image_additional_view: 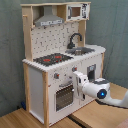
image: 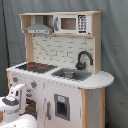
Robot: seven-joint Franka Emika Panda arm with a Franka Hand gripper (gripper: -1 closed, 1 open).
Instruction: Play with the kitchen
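Observation:
The kitchen [image: 60, 75] [image_additional_view: 50, 70] is a white and light-wood toy unit with a black-red hob [image: 37, 66] [image_additional_view: 52, 59], steel sink [image: 72, 75] [image_additional_view: 82, 51] and black faucet [image: 82, 60] [image_additional_view: 75, 40]. It also has a grey hood [image: 39, 27] [image_additional_view: 50, 21] and a microwave [image: 72, 23] [image_additional_view: 77, 11]. My gripper [image_additional_view: 78, 79] is close against the front panel, just below the knobs [image_additional_view: 75, 69] and in front of the windowed oven door [image_additional_view: 64, 95]. In the first exterior view the white arm [image: 15, 99] covers the lower left front.
The kitchen stands on a wooden floor [image_additional_view: 30, 120] before a grey curtain [image_additional_view: 112, 30]. My arm [image_additional_view: 102, 92] comes in from the second exterior view's right. A rounded counter end [image: 102, 80] juts out beside the sink.

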